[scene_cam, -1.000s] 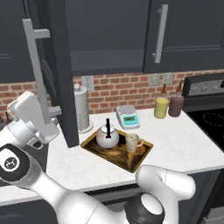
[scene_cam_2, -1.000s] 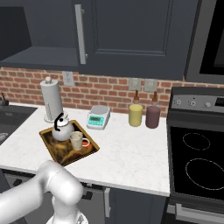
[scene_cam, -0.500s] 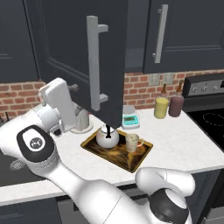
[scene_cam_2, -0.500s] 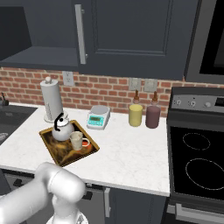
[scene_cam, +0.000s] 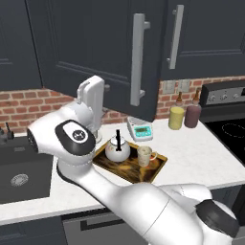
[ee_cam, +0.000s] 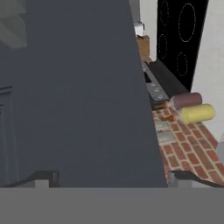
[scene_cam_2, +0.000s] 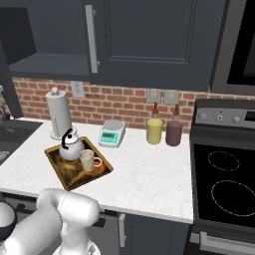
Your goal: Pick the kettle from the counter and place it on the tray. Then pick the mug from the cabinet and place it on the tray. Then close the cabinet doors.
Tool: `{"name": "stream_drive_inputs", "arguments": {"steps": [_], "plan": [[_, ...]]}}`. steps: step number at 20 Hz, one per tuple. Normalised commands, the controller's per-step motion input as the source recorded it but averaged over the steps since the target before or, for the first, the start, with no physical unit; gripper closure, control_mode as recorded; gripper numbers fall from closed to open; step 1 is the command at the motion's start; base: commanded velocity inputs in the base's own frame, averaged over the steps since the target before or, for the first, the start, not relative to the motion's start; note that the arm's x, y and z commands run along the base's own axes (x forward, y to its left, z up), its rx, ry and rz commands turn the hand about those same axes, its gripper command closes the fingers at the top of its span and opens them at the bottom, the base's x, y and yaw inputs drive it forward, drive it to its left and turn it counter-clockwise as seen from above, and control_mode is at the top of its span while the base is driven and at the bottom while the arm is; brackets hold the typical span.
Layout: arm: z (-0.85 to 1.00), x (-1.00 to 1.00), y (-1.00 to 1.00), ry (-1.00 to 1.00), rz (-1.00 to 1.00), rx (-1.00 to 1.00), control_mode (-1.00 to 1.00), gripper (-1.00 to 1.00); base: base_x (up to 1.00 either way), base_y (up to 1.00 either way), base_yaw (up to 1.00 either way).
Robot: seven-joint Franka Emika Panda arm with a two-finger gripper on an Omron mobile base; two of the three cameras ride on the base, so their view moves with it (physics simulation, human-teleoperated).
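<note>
The kettle (scene_cam: 117, 149) and mug (scene_cam: 145, 155) already sit on the tray (scene_cam: 155, 169), well below the tool (ee_cam: 112, 178), which, fingers spread, presses the cabinet door (scene_cam: 103, 52) that seems not yet fully closed.

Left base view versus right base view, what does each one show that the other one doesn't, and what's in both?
Left base view alone: the arm's white hand raised against the swinging cabinet door, and the dark sink.
Right base view alone: the paper-towel roll and the dark open cabinet shelf.
Both: the kettle and mug on the tray, the scale, the yellow jar, the maroon jar and the stove.
</note>
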Motion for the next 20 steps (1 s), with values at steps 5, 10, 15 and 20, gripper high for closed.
{"name": "stream_drive_inputs", "arguments": {"steps": [5,10,15,20], "plan": [[0.07,0.16,-0.83,0.00,0.23,0.13,-1.00,-1.00,0.00,0.00,0.00],[0.09,0.19,-0.73,-0.04,0.23,0.10,-1.00,-1.00,0.00,0.00,0.00],[0.18,0.27,-0.71,-0.08,0.23,0.10,-1.00,-1.00,0.00,0.00,0.00],[0.20,0.40,-0.68,-0.03,0.23,0.12,-1.00,-1.00,0.00,0.00,0.00]]}}
